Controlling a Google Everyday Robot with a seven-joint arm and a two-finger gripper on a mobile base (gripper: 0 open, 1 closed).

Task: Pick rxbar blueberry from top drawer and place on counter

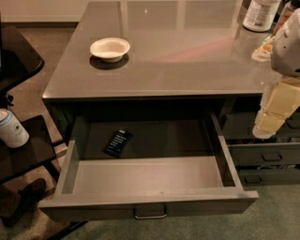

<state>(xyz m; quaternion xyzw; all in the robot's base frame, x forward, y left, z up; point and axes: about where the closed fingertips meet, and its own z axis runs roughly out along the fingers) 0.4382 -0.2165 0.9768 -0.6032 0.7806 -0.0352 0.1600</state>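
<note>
The rxbar blueberry (118, 142), a small dark-blue wrapper with pale print, lies flat inside the open top drawer (150, 176), left of centre and towards the back. The drawer is pulled out wide, with a metal bar handle (150, 213) on its front. The glossy grey counter (187, 51) spans the top of the view above the drawer. My gripper (265, 129) hangs at the far right edge, outside the drawer's right wall and about level with the counter's front edge, well away from the bar. It holds nothing that I can see.
A white bowl (109, 48) sits on the counter at left. A white bottle (259, 14) stands at the counter's back right. Narrower grey drawers (265, 154) are at right. Black glass shelves (23, 150) at left hold a can (11, 129).
</note>
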